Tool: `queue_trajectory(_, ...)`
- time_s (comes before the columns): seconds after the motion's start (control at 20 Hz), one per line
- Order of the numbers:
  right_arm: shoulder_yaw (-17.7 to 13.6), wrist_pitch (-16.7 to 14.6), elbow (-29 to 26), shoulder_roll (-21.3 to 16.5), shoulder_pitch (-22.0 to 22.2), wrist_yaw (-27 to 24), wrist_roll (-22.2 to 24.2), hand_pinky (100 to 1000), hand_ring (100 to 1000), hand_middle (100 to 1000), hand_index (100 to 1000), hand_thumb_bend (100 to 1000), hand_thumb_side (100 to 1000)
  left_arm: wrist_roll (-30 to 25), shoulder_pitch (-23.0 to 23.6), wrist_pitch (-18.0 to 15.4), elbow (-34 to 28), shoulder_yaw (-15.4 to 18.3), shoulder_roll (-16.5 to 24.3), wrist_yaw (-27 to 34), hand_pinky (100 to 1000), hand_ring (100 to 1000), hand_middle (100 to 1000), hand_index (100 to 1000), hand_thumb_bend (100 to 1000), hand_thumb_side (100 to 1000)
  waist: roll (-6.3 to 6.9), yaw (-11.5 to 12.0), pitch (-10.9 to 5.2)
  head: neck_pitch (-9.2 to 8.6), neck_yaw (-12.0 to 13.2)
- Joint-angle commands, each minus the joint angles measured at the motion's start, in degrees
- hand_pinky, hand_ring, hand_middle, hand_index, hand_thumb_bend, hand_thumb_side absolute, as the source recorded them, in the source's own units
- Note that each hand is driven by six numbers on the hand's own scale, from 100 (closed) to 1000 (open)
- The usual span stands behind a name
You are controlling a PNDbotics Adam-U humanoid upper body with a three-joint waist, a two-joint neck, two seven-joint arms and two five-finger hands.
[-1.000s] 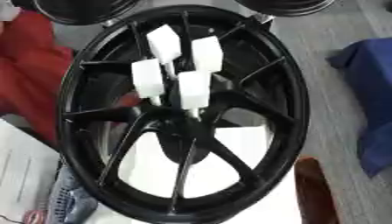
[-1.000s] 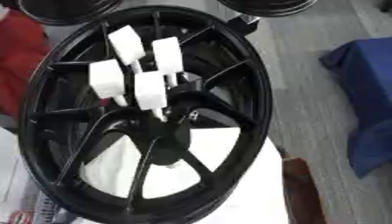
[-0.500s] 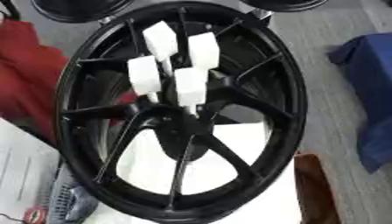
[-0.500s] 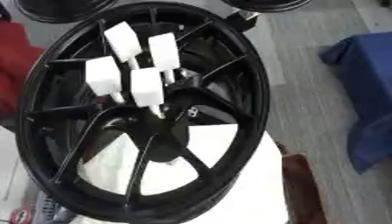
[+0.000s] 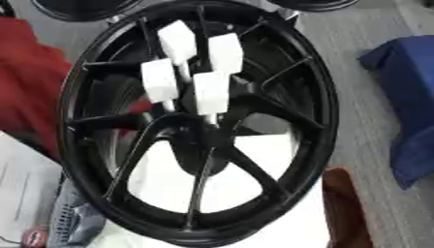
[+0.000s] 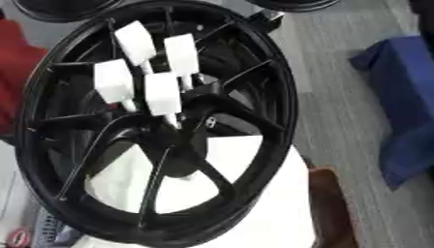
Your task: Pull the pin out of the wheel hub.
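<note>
nothing moved: four white pins (image 5: 210,92) stand in wheel hub (image 5: 200,133); hands, fingers unseen.

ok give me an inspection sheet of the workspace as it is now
surface: white top showing through the spokes
job's things: black wheel lying face up; four white block-headed pins stand clustered at the hub, all in place
clutter: red cloth at left, brown object at lower right
hands: nothing seen
cables: nothing seen
surroundings: grey floor, blue cloth at right, other dark wheels at the far edge
</note>
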Motion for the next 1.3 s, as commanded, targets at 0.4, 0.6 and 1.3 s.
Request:
queue_trajectory(0.4,0.75,-0.72,11.48,7.1,-4.72,3.89,-6.2,890,825,804,870,100,787,-0.58,-1.21,-0.35,-0.58,0.6,0.85,0.42,815,840,797,897,232,876,-0.07,0.81,-2.05,-3.65,-1.77)
queue_trajectory(0.6,0.63,-2.0,15.33,9.44,-5.05,5.53,-7.26,889,826,805,871,100,791,-0.64,-1.29,-0.44,-0.45,0.64,0.69,0.69,816,841,798,896,232,876,-0.08,1.14,-2.08,-3.82,-2.0)
queue_trajectory(1.3,-0.45,-5.76,22.53,9.49,-3.74,3.22,-4.61,886,830,815,887,100,814,-1.16,-0.92,-0.6,0.3,0.69,0.82,1.43,819,843,799,896,229,882,-0.57,1.47,-1.91,-2.07,-0.93)
